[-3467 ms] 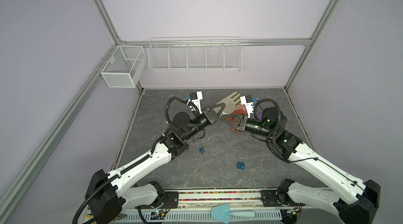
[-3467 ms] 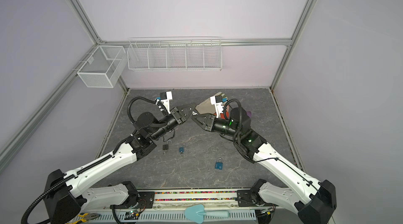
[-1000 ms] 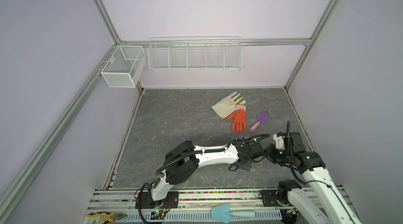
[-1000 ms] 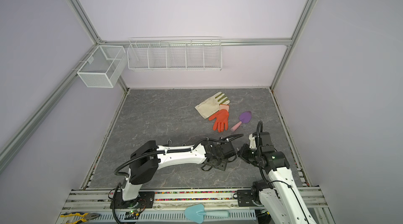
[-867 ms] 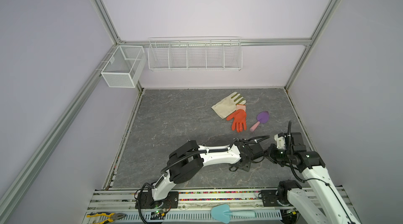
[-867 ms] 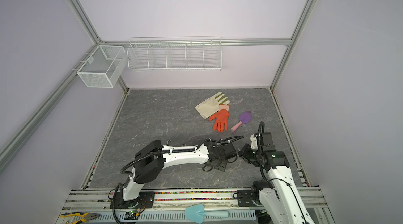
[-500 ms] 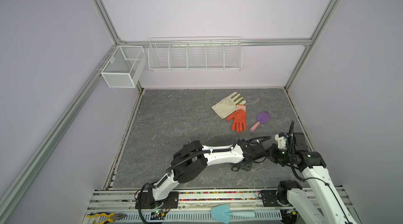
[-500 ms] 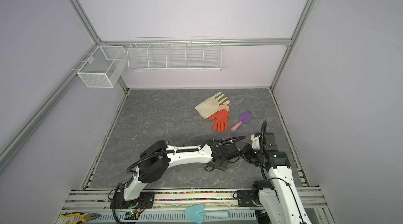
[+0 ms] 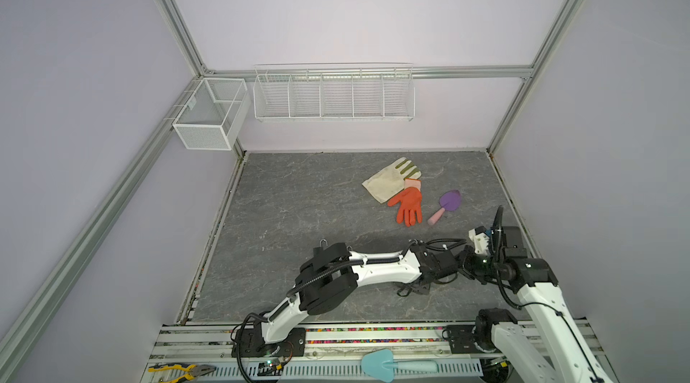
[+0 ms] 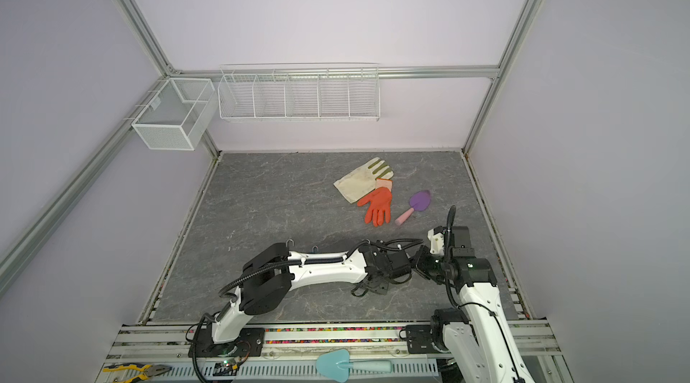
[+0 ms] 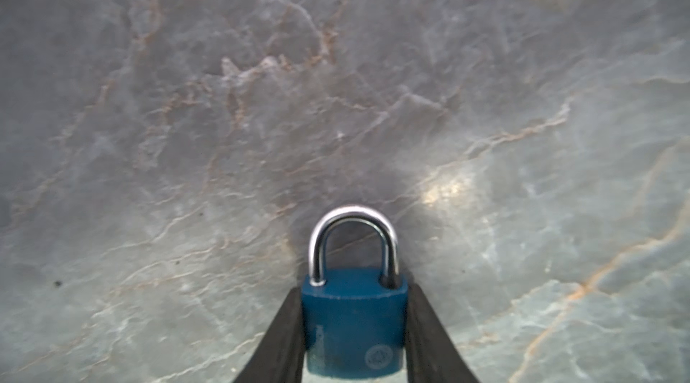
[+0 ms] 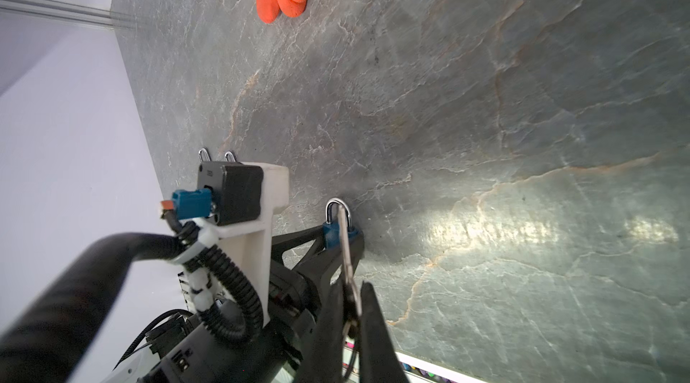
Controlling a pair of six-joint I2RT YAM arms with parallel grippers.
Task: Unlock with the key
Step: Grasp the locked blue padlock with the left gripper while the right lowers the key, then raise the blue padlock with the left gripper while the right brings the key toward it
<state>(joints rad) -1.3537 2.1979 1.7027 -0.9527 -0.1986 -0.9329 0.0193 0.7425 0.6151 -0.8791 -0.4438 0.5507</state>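
Left arm stretched low, left gripper (image 11: 354,293) clamping padlock (image 11: 353,325) sides, right gripper (image 12: 351,287) just opposite, pinched tight on key (image 12: 345,246).

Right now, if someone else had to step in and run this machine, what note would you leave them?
Left gripper: jaws closed against both sides of the blue padlock.
Right gripper: shut on the key, blade pointing toward the padlock.
Done: padlock and key are each gripped and close together.
Left: the shackle is closed. The keyhole is out of sight, so line the key up with it, insert and turn.
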